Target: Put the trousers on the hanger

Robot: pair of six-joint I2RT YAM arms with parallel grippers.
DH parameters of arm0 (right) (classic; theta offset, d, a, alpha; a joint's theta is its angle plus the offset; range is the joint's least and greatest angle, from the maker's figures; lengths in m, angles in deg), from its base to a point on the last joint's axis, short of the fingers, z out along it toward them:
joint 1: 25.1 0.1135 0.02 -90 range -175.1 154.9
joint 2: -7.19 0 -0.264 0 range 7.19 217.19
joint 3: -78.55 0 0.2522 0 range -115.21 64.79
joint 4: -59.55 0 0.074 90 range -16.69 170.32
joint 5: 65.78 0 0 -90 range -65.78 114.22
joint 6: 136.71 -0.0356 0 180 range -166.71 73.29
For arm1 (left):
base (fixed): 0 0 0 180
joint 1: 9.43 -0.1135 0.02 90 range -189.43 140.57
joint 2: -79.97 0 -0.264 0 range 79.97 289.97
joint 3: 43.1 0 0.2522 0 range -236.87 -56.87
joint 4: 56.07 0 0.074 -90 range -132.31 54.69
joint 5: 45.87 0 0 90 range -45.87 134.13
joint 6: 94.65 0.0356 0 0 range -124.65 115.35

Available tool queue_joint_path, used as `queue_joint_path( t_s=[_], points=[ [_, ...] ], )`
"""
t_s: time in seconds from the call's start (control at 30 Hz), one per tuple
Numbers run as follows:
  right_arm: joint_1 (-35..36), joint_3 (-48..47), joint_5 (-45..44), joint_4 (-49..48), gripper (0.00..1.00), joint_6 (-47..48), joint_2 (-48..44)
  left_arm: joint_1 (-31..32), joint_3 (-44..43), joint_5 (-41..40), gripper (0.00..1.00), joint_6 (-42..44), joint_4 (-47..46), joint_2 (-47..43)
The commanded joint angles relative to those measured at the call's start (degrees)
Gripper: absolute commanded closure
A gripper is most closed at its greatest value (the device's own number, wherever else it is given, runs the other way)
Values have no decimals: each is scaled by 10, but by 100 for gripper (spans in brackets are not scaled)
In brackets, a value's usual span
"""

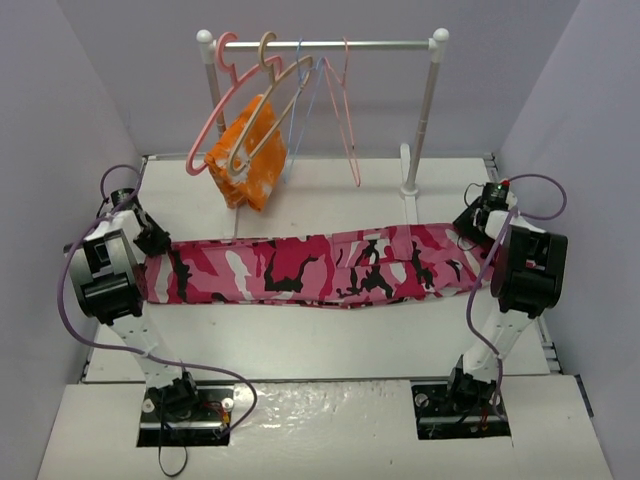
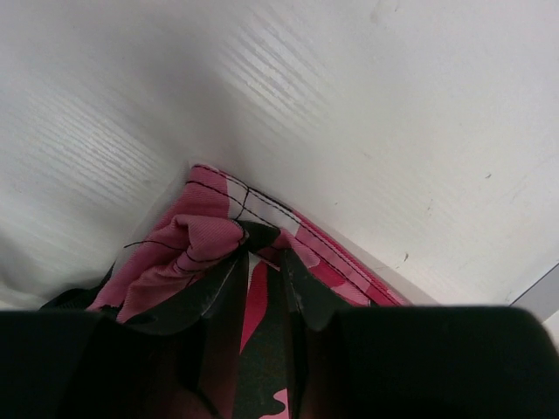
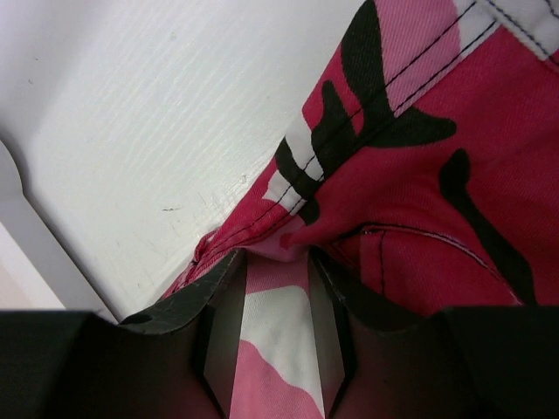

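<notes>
Left end effector (image 1: 153,241), nine o'clock: clamped on one end of trousers (image 1: 320,266). Hanger (image 1: 285,95), twelve o'clock: hung on rail (image 1: 385,44), well apart from trousers. Trousers: stretched across desk (image 1: 300,340), likely kept flat for draping. Right end effector (image 1: 470,226), three o'clock: clamped on other end.

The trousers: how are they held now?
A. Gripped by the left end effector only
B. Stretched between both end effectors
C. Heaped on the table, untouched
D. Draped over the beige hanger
B: the trousers span from the left end effector to the right end effector, and each wrist view shows fabric clamped in it.
</notes>
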Motion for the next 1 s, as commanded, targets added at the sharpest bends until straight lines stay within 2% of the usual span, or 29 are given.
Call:
queue_joint_path(
  t_s=[0.0, 0.13, 0.23, 0.43, 0.63, 0.77, 0.97],
  points=[
    [-7, -24, -63, 16, 67, 22, -30, -18, -13, -34, 80, 9, 1, 26],
    [37, -27, -67, 42, 66, 8, -112, -15, -15, -18, 70, 10, 7, -44],
    [71, 6, -71, 68, 65, -11, -184, -11, 13, -11, 62, -4, 17, -115],
    [141, 138, -27, 70, 63, -75, -303, -1, 111, -20, 59, -8, 30, -210],
    [172, 293, 10, 61, 63, -108, -374, -7, 171, -32, 61, -4, 41, -186],
    [172, 378, 13, 66, 63, -143, -412, -30, 179, -38, 67, -8, 51, -162],
    [129, 430, -6, 107, 63, -156, -426, -91, 177, -57, 68, -2, 75, -128]
  ],
)
